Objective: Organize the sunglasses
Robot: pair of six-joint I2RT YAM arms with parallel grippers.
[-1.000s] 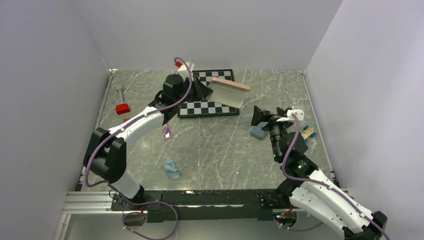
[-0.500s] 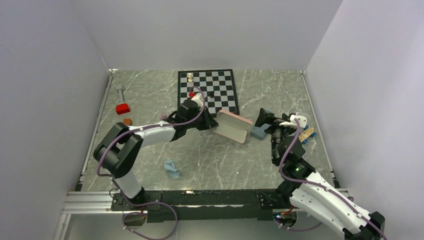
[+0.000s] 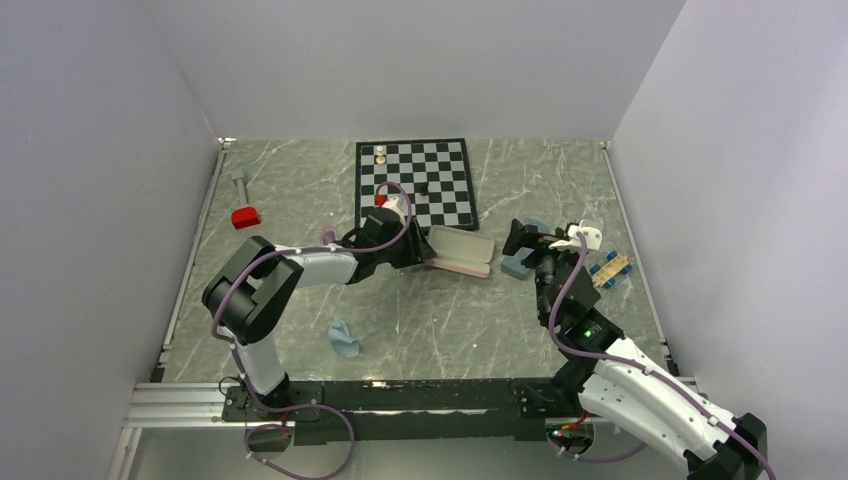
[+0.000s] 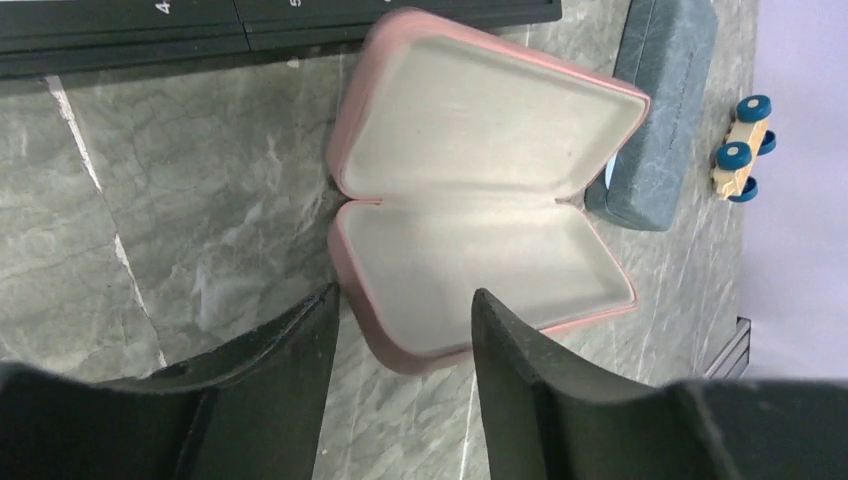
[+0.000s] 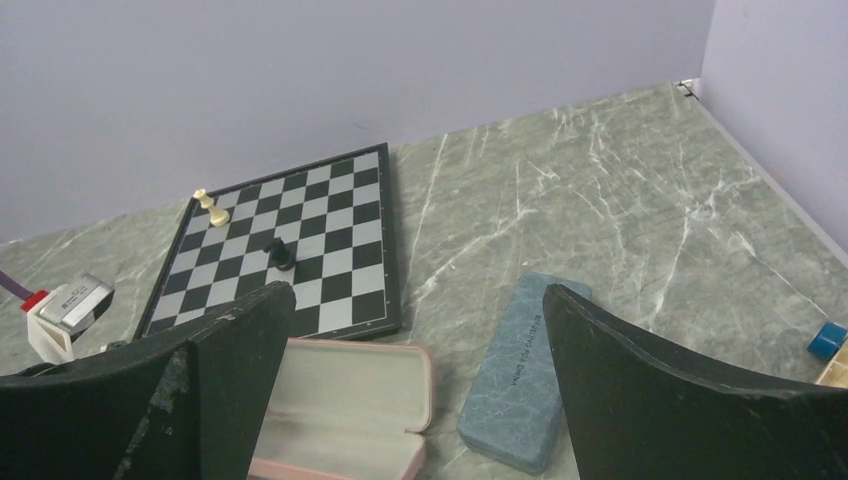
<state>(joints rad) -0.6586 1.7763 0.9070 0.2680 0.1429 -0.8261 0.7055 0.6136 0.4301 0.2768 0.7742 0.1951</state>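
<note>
The open pink case (image 3: 462, 253) lies flat on the table in front of the chessboard, its cream inside empty (image 4: 480, 220). My left gripper (image 3: 420, 250) is open, and its jaws stand either side of the case's near end (image 4: 400, 310) without pinching it. My right gripper (image 3: 522, 238) is open wide and empty (image 5: 417, 290), hovering over the closed grey-blue case (image 3: 518, 264), which also shows in the right wrist view (image 5: 520, 370). A small purple-pink bit (image 3: 327, 236) shows behind my left arm; I cannot tell if it is the purple sunglasses. The white sunglasses are out of view.
The chessboard (image 3: 415, 183) with a few pieces lies at the back. A light-blue cloth (image 3: 345, 338) lies at the front left. A wooden toy car with blue wheels (image 3: 608, 270) sits at the right. A tool with a red head (image 3: 245, 217) and a grey handle lies at the far left.
My left gripper brought the open pink case down from above the chessboard, laid it on the table beside the grey-blue case and opened. The right gripper shifted only slightly.
</note>
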